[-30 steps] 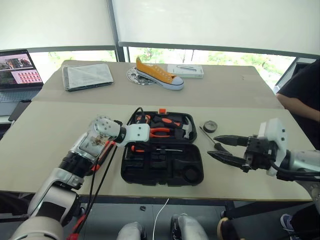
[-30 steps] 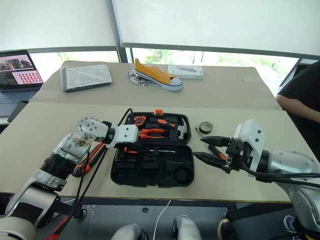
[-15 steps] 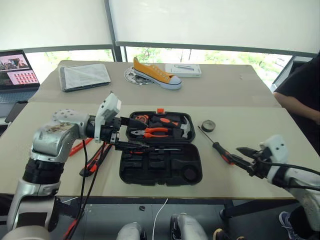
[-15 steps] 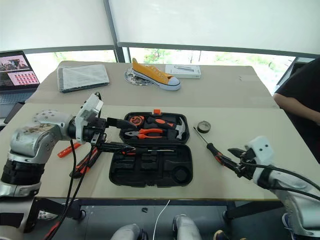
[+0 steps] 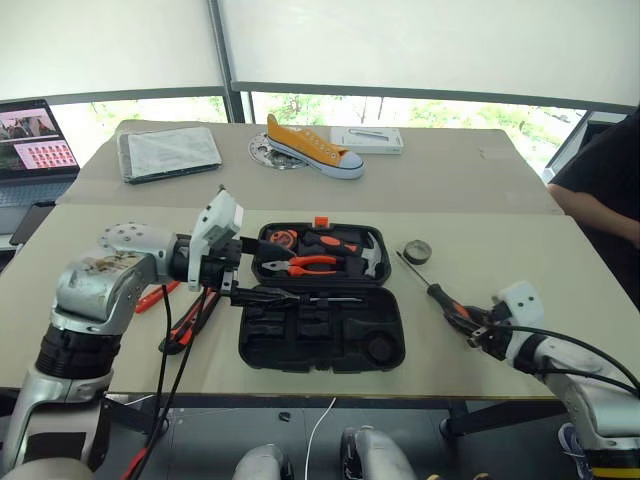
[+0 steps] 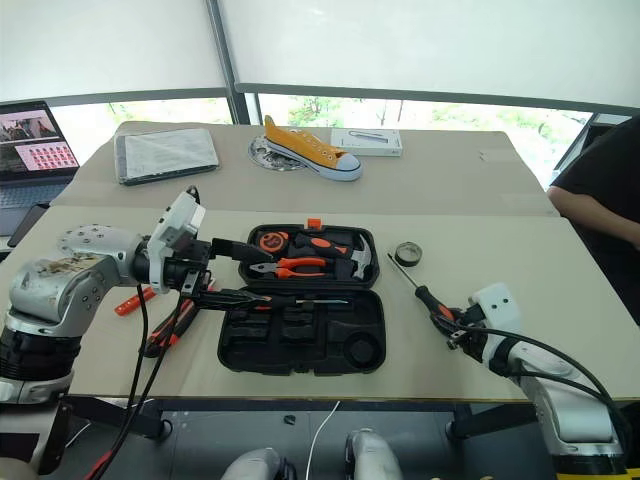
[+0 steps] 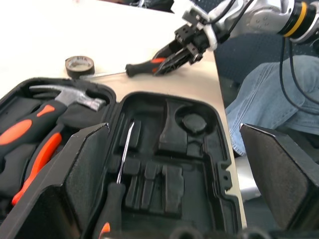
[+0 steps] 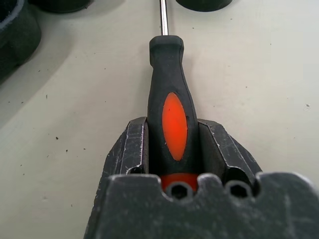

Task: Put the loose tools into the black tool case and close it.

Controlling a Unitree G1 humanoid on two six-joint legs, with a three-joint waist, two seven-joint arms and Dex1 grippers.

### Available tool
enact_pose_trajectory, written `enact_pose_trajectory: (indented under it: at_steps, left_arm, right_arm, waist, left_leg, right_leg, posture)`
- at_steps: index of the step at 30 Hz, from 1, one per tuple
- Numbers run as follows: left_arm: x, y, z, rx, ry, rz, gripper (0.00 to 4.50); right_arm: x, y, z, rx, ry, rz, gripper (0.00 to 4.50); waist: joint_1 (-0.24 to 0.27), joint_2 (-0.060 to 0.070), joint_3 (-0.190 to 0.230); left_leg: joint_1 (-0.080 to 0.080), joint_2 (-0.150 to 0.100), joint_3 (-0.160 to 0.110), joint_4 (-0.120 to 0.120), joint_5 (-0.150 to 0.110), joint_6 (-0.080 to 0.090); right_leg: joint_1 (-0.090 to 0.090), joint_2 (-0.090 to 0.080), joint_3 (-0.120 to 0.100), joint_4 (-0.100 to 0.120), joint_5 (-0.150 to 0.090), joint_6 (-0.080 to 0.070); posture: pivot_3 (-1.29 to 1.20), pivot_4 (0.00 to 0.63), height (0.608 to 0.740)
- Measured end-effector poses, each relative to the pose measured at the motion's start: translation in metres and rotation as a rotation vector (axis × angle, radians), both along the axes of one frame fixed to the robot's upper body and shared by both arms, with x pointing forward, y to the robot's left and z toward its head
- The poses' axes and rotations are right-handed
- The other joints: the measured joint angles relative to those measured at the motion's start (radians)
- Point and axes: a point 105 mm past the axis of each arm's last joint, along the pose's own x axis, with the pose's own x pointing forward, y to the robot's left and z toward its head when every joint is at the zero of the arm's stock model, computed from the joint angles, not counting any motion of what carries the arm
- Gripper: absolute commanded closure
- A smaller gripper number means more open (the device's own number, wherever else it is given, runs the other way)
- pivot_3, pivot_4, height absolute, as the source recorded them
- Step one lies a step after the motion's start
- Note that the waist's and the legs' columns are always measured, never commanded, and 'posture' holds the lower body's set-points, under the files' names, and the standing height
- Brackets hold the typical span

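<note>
The black tool case point(image 5: 396, 338) lies open on the table, with pliers, a hammer and a tape measure in its far half. One screwdriver point(image 5: 322, 298) rests in the near half, also seen as the screwdriver point(image 7: 117, 175) in the left wrist view. My left gripper point(image 5: 268, 268) hovers open and empty over the case's left edge. To the right of the case, a black-and-orange screwdriver point(image 8: 172, 99) lies on the table, and my right gripper point(image 6: 447, 326) is shut on its handle. The small black tape roll point(image 5: 417, 251) sits beyond it. A slim orange tool point(image 5: 153, 298) lies left of the case.
Black and red cables point(image 5: 190, 325) hang over the table left of the case. On the far table are a yellow sneaker point(image 5: 312, 148), a grey folder point(image 5: 172, 153) and a white box point(image 5: 368, 139). A laptop point(image 5: 35, 145) stands far left. A person's arm point(image 5: 598, 215) is at the right.
My left gripper let go of a screwdriver in the case, opened and drew up and back. My right gripper came down to the table and closed on the other screwdriver's handle.
</note>
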Motion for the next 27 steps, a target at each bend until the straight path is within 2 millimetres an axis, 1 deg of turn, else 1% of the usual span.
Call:
enact_pose_trajectory:
  at_steps: [3, 5, 7, 8, 9, 13, 15, 17, 19, 20, 21, 27]
  left_arm:
    - [-0.003, 0.01, -0.006, 0.047, 0.0, 0.011, 0.0]
    - [-0.006, 0.019, -0.011, 0.083, 0.015, 0.016, 0.0]
    - [-0.011, 0.031, -0.017, 0.135, 0.027, 0.018, 0.0]
    - [-0.014, 0.036, -0.019, 0.157, 0.036, 0.018, 0.0]
    - [-0.018, 0.042, -0.021, 0.178, 0.043, 0.017, 0.0]
    - [-0.025, 0.048, -0.023, 0.203, 0.041, 0.018, 0.0]
    - [-0.029, 0.048, -0.025, 0.212, 0.037, 0.02, 0.0]
    - [-0.032, 0.049, -0.028, 0.216, 0.039, 0.027, 0.0]
    - [-0.034, 0.049, -0.03, 0.216, 0.036, 0.039, 0.0]
    - [-0.034, 0.048, -0.028, 0.21, 0.026, 0.043, 0.0]
    - [-0.035, 0.048, -0.026, 0.206, 0.019, 0.045, 0.0]
    - [-0.036, 0.047, -0.023, 0.195, -0.002, 0.077, 0.0]
  right_arm:
    - [-0.004, 0.002, 0.035, 0.005, -0.086, 0.072, 3.47]
    - [-0.007, 0.014, 0.06, 0.003, -0.145, 0.175, 3.47]
    - [-0.01, 0.036, 0.081, -0.016, -0.186, 0.329, 3.47]
    - [-0.012, 0.047, 0.086, -0.034, -0.192, 0.403, 3.47]
    - [-0.014, 0.062, 0.088, -0.05, -0.191, 0.5, 3.47]
    - [-0.014, 0.109, 0.08, -0.14, -0.177, 0.784, 3.47]
    - [-0.008, 0.124, 0.071, -0.204, -0.179, 0.87, 3.47]
    - [-0.001, 0.13, 0.061, -0.274, -0.173, 0.914, 3.47]
    - [0.01, 0.132, 0.05, -0.358, -0.165, 0.942, 3.47]
    - [0.015, 0.133, 0.044, -0.384, -0.16, 0.949, 3.47]
    - [0.017, 0.133, 0.041, -0.394, -0.156, 0.952, 3.47]
    - [0.024, 0.132, 0.03, -0.443, -0.15, 0.989, 3.47]
  waist:
    - [-0.005, 0.002, 0.001]
    - [-0.012, 0.002, 0.001]
    - [-0.017, 0.002, 0.001]
    - [-0.019, 0.002, 0.001]
    - [-0.018, 0.002, 0.001]
    - [-0.014, 0.002, 0.001]
    - [-0.012, 0.002, 0.001]
    - [-0.006, 0.002, 0.001]
    - [-0.004, 0.002, 0.001]
    - [-0.003, 0.001, 0.001]
    - [-0.002, 0.001, 0.001]
    - [-0.003, 0.002, 0.001]
  left_leg:
    - [0.0, 0.0, 0.001, 0.0, 0.0, 0.0]
    - [0.0, 0.001, 0.001, -0.002, 0.0, -0.001]
    - [0.0, 0.001, 0.001, -0.005, 0.001, -0.002]
    - [0.001, 0.001, 0.001, -0.006, 0.001, -0.002]
    - [0.002, 0.001, 0.0, -0.007, 0.002, -0.003]
    - [0.003, 0.0, 0.001, -0.007, 0.002, -0.003]
    - [0.002, 0.0, 0.001, -0.007, 0.002, -0.003]
    - [0.0, 0.0, 0.002, -0.006, 0.002, -0.003]
    - [-0.001, -0.001, 0.003, -0.006, 0.002, -0.002]
    - [-0.002, -0.001, 0.004, -0.006, 0.001, -0.002]
    - [-0.002, -0.001, 0.004, -0.006, 0.002, -0.002]
    - [-0.002, 0.0, 0.005, -0.006, 0.002, -0.003]
  right_leg:
    - [0.0, 0.0, 0.001, 0.0, 0.0, 0.0]
    - [0.0, 0.001, 0.001, 0.0, 0.0, 0.0]
    - [0.0, 0.001, 0.001, 0.0, -0.001, -0.001]
    - [0.0, 0.001, 0.002, 0.0, -0.001, -0.001]
    - [0.0, 0.001, 0.0, -0.001, -0.001, -0.002]
    - [-0.004, 0.001, -0.001, 0.0, -0.002, -0.003]
    - [-0.004, 0.001, -0.001, 0.0, -0.002, -0.003]
    - [-0.006, 0.001, -0.002, -0.001, -0.002, -0.003]
    - [-0.007, 0.0, -0.003, -0.001, -0.001, -0.003]
    - [-0.008, 0.0, -0.004, -0.001, 0.0, -0.006]
    - [-0.009, 0.0, -0.004, -0.001, 0.001, -0.009]
    - [-0.01, 0.001, -0.005, 0.001, 0.0, -0.011]
  posture:
    - [0.0, 0.15, 0.733]
    - [0.0, 0.15, 0.733]
    - [0.0, 0.15, 0.733]
    - [0.0, 0.15, 0.733]
    - [0.0, 0.15, 0.733]
    - [0.0, 0.15, 0.733]
    - [0.0, 0.15, 0.733]
    - [0.0, 0.15, 0.733]
    - [0.0, 0.15, 0.733]
    - [0.0, 0.15, 0.733]
    - [0.0, 0.15, 0.733]
    - [0.0, 0.15, 0.733]
